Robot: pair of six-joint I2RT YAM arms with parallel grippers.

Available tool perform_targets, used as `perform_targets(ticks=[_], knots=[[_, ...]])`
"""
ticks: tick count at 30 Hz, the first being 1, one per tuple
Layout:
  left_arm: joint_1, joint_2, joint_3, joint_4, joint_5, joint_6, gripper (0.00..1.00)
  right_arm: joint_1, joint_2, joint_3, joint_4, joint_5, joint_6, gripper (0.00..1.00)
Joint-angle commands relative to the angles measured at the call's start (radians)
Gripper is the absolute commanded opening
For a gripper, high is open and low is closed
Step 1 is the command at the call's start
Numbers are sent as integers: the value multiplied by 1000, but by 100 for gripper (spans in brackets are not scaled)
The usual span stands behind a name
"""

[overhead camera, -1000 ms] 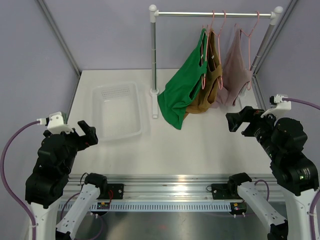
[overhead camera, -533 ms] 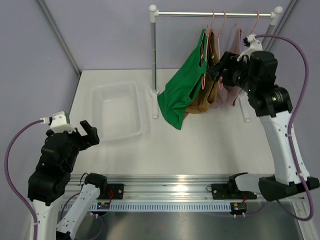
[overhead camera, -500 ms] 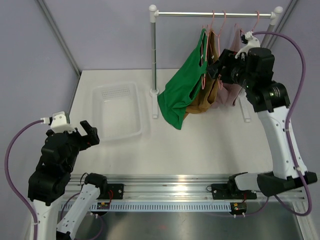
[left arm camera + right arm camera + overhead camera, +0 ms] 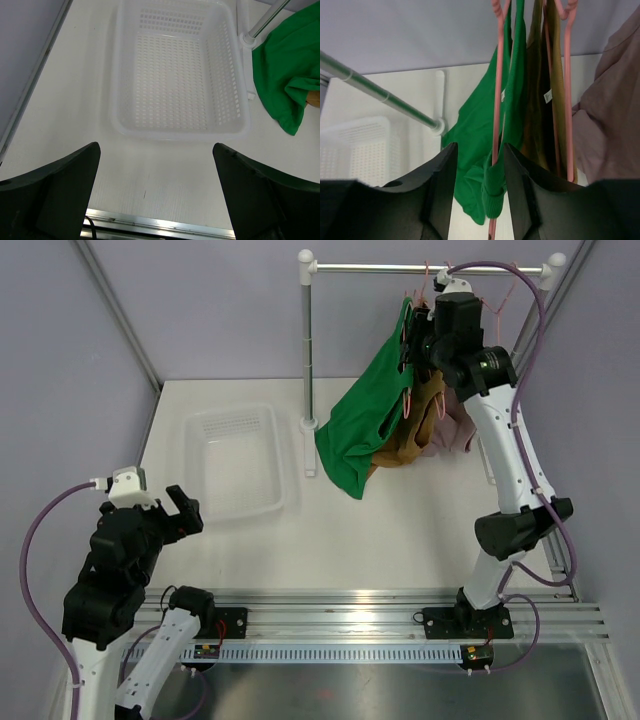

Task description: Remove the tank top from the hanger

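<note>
A green tank top (image 4: 358, 430) hangs lopsided from a pink hanger (image 4: 408, 368) on the rail (image 4: 430, 268), its bulk sagging to the left. My right gripper (image 4: 414, 344) is raised to the hanger's shoulder. In the right wrist view the right gripper (image 4: 479, 148) straddles the pink hanger (image 4: 496, 100) and a bunched green strap (image 4: 492, 192). The strap lies against the right finger, with a gap on the left. My left gripper (image 4: 180, 510) hovers high at the near left, open and empty (image 4: 156, 146).
A brown top (image 4: 420, 420) and a mauve top (image 4: 470, 380) hang on pink hangers right of the green one. The rack's post (image 4: 307, 350) stands left of the clothes. A white perforated basket (image 4: 180, 134) sits on the table's left half.
The right arm has swung up from the table's right side to the rack, and its jaws have narrowed around the green top's hanger. The left arm has barely shifted.
</note>
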State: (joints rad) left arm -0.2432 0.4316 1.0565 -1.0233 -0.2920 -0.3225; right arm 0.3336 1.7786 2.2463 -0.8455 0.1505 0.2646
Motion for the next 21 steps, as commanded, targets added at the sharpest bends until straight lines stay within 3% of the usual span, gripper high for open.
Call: perform_targets(ticks=[1,5,9,12,13,14,21], knots=[[-4,-17,-4,52,34,-7,99,22,65,93,-20,139,-54,48],[-4,-21,-10,55,40,-7,99,24,119,147,-26,170,-70,43],[-4,-25,-13,58,45,-6,99,27,145,176,-17,178,-82,20],[-4,-24,-16,60,51,-7,99,25,163,214,-27,182,-90,17],[-4,-25,-16,60,53,-7,99,25,169,225,-32,190,-93,4],[-4,-24,-18,60,51,-6,99,27,171,233,-41,192,-93,0],[-4,-7,-4,57,56,-6,99,32,114,298,-40,155,-68,0]])
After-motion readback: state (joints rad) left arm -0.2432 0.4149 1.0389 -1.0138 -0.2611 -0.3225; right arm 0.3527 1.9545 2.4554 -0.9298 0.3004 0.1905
